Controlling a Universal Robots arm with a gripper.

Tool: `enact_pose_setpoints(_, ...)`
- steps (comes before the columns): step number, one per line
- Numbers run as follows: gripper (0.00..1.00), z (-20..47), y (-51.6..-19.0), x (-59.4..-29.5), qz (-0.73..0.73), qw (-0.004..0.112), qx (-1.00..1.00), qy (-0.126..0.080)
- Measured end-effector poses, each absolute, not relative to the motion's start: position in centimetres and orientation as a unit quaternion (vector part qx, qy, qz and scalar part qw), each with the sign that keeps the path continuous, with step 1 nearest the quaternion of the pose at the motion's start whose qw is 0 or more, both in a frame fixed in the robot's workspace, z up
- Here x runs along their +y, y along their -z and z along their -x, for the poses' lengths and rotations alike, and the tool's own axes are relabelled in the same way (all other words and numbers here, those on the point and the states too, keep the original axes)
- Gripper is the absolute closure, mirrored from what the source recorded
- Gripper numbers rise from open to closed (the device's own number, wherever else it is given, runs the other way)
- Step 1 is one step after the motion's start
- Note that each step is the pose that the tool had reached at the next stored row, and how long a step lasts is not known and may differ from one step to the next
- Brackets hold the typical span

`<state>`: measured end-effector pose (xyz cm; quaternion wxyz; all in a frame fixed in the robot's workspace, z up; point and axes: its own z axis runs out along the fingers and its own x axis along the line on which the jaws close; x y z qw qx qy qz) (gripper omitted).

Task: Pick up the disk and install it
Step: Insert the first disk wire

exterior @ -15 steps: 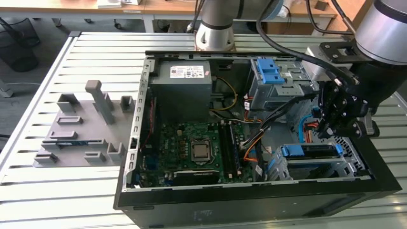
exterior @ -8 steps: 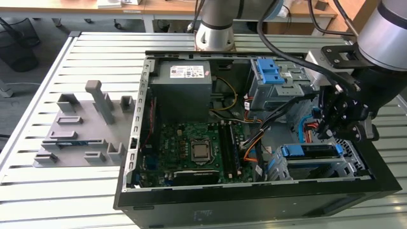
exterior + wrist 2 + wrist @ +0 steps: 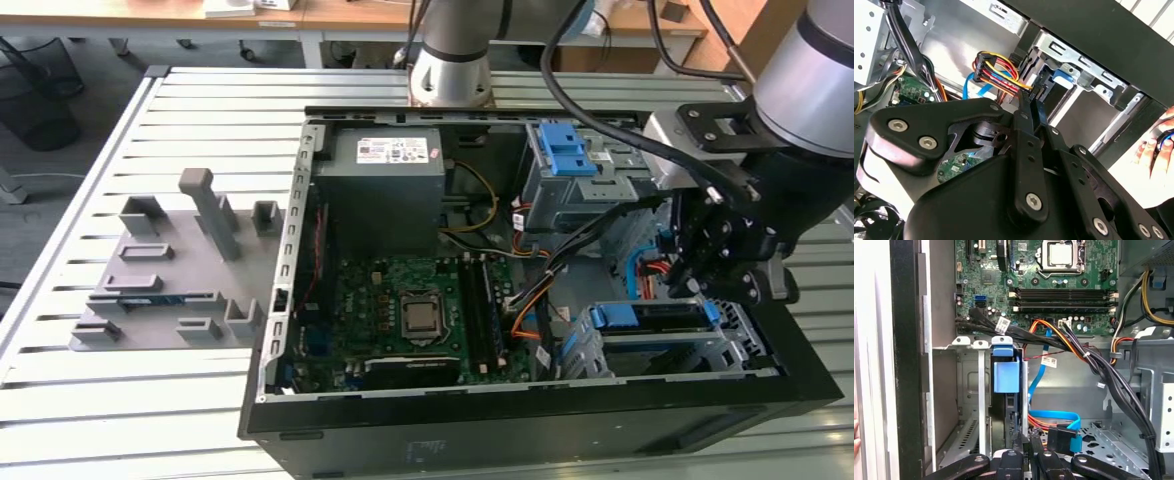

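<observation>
An open black computer case [image 3: 534,420] is seen lying on a slatted white worktop [image 3: 80,400] in the exterior view, with the green motherboard [image 3: 414,310] exposed inside it. A grey power-supply box [image 3: 387,185] is set at the far end of the case, and a grey metal cage with blue latches [image 3: 577,165] is placed toward the exterior view's right of it. A grey moulded fixture [image 3: 167,275] is laid on the worktop at the exterior view's left, close beside the case.

The black hand [image 3: 721,285] is lowered into the case at the exterior view's right, just above the drive bay [image 3: 667,350] in the near corner. The disk [image 3: 654,318] is seated on edge in that bay, its blue carrier bracket being visible along its top. In the first wrist view the disk's blue bracket tab [image 3: 1005,375] is seen standing upright in the metal bay, and the hand [image 3: 1026,447] is held right at the disk's near edge. The fingers are drawn close together, with only a narrow gap between them; whether the disk's edge is pinched between them cannot be told.

In the second wrist view the fingertips [image 3: 1026,97] are seen beside a bundle of red, yellow and black wires [image 3: 996,70] and a blue cable [image 3: 979,87]. A person's hand [image 3: 1156,150] is rested outside the case.
</observation>
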<state>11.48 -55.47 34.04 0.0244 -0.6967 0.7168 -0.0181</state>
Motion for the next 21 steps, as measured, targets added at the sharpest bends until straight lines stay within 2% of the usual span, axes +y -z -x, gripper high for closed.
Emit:
enact_pose_setpoints(15,0.82,-11.45,-33.84,-56.15,0.69,0.026,0.723,0.016)
enact_pose_setpoints(21,0.82,-11.45,-33.84,-56.54,0.687,0.019,0.727,0.009)
